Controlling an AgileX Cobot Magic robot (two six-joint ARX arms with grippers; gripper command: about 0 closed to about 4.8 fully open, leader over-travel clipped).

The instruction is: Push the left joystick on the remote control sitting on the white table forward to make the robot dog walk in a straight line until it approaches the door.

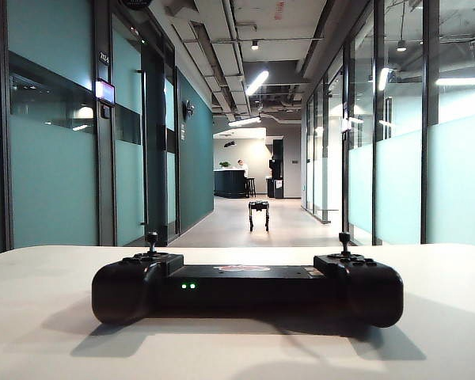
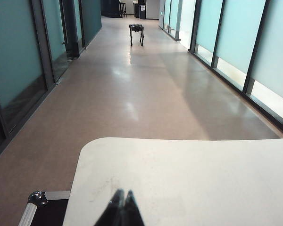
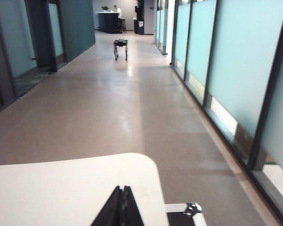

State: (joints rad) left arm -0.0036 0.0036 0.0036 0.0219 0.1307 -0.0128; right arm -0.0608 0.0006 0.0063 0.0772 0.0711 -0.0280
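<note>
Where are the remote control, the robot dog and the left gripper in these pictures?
remote control [image 1: 245, 289]: exterior view, front face of its body.
robot dog [image 1: 258, 207]: exterior view, its boxy body.
left gripper [image 2: 122, 197]: left wrist view, between its closed fingertips.

One wide black gamepad-like remote control [image 1: 247, 289] on one smooth matte white table [image 1: 55, 332], with two small upright thumbsticks [image 1: 151, 240] and two green lights [image 1: 188, 286]; one small black four-legged robot dog [image 1: 258, 214] down the corridor; two black grippers, left gripper [image 2: 120, 195] and right gripper [image 3: 122, 192], both pressed closed; two black metal-cornered cases [image 2: 42, 209], one beside each table corner
</note>
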